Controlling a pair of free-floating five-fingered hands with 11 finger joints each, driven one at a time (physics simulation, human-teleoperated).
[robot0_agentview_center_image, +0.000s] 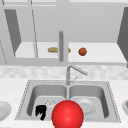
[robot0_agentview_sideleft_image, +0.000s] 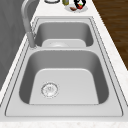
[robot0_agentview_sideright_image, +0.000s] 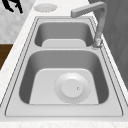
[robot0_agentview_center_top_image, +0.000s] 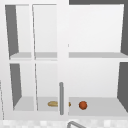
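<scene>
Closest in, a large red ball (robot0_agentview_center_image: 67, 114) is sitting before the sink (robot0_agentview_center_image: 25, 96), while the left hand (robot0_agentview_center_image: 41, 111) (fingers curled downward, holding nothing) is hovering beside it, and farther back a faucet (robot0_agentview_center_image: 72, 71) is rising.

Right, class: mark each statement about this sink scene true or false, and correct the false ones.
1. A white plate lies in the sink's right basin. True.
2. The black hand shows at the front of the left basin. True.
3. The orange ball sits in the sink. False: it is on the cabinet shelf.
4. The faucet spout points toward the left basin. False: it angles toward the right basin.
</scene>
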